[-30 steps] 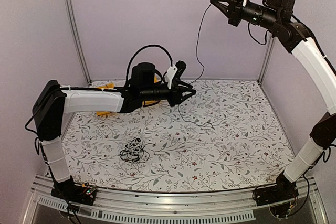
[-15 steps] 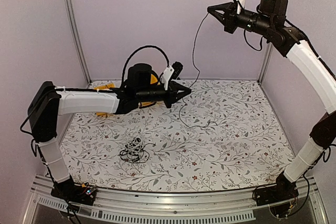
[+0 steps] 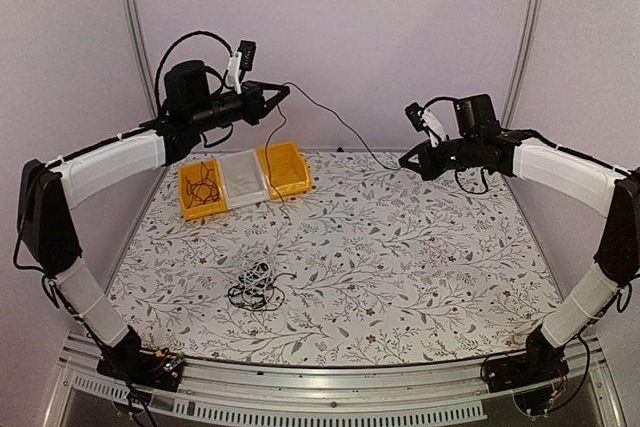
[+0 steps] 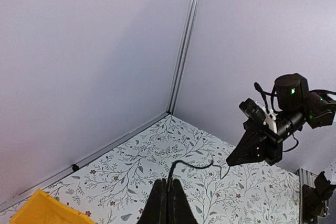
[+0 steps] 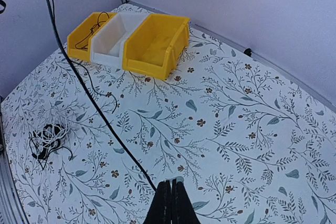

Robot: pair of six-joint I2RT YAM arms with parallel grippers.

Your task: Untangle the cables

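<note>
One thin black cable (image 3: 335,125) runs slack through the air between my two grippers. My left gripper (image 3: 285,90) is raised at the back left, above the bins, and is shut on the cable (image 4: 177,167). My right gripper (image 3: 403,163) is lower, at the middle right, shut on the other part of the same cable (image 5: 100,116). A loose length of it hangs from the left gripper down to the table (image 3: 275,195). A small tangle of black and white cables (image 3: 254,283) lies on the table in front, also in the right wrist view (image 5: 47,137), away from both grippers.
Three bins stand in a row at the back left: a yellow bin (image 3: 200,189) with a black cord in it, a white bin (image 3: 243,178) and a second yellow bin (image 3: 285,169). Purple walls with metal corner posts (image 3: 133,37) close in the floral table.
My left arm has swung up and to the back left with its jaws shut on the cable. My right arm has come down from high up, so the cable is pulled out between them.
</note>
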